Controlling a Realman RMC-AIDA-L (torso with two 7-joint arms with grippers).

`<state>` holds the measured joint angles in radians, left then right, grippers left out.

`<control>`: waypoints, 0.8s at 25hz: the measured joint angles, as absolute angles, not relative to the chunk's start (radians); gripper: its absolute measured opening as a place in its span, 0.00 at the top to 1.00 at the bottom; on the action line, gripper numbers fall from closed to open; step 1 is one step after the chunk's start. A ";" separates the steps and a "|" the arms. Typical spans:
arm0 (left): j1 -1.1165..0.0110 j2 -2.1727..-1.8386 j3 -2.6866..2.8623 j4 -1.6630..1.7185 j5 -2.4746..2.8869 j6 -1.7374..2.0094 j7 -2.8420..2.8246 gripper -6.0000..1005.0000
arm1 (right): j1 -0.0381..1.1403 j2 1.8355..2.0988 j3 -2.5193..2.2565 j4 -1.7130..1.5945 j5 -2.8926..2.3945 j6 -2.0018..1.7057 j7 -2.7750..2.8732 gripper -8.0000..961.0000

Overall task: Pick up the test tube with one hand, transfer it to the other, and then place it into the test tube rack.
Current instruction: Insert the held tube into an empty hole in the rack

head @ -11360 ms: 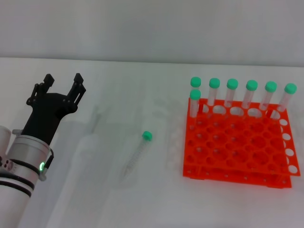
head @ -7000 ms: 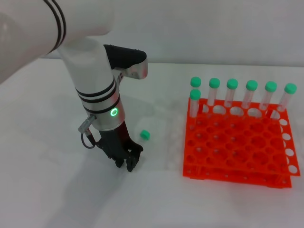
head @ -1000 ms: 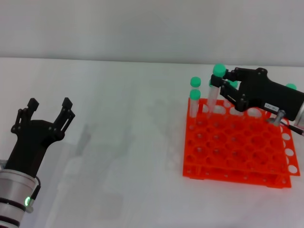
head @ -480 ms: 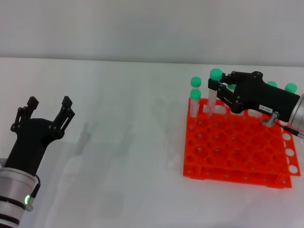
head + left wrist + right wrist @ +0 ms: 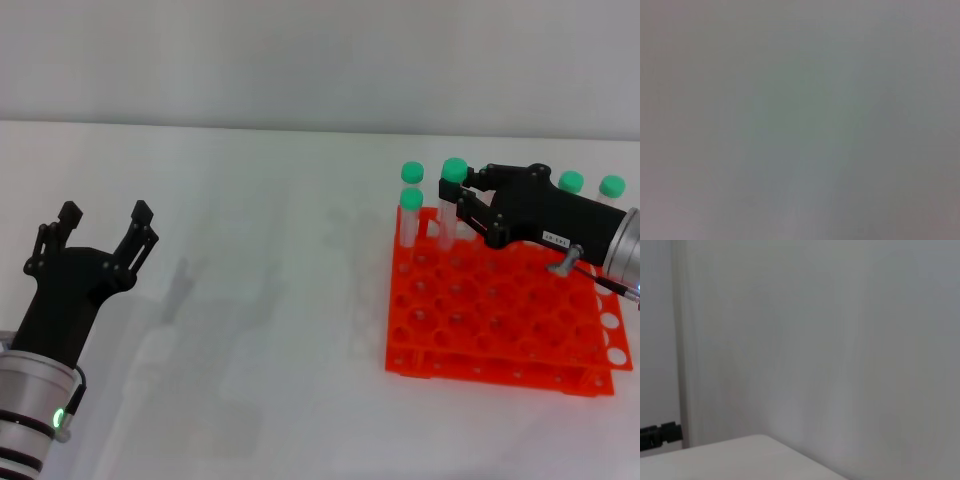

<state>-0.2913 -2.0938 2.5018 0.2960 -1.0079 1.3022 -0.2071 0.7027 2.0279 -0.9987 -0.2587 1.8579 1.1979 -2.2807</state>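
Head view: I'm seeing the right gripper (image 5: 465, 200) reaching in over the back of the orange rack (image 5: 500, 312), fingers closing around the test tube (image 5: 449, 205) just below its green cap. Tube is being lowered upright into a second-row hole, second from the left end. Other capped tubes (image 5: 410, 212) are sitting in the same back rows; front holes are showing no tubes. Left gripper (image 5: 100, 232) is hanging over the white table (image 5: 260, 330) far left, fingers spread, gripping nothing.
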 joint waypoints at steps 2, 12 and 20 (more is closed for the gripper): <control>-0.293 -2.094 2.502 0.296 -1.008 1.302 -0.207 0.11 | 0.700 2.028 -0.997 -0.251 1.858 1.187 -2.281 0.75; -0.302 -2.094 2.501 0.293 -1.008 1.302 -0.207 0.11 | 0.695 2.028 -0.998 -0.233 1.859 1.168 -2.296 0.75; -0.314 -2.093 2.500 0.290 -1.023 1.302 -0.207 0.11 | 0.692 2.028 -0.991 -0.215 1.859 1.139 -2.302 0.74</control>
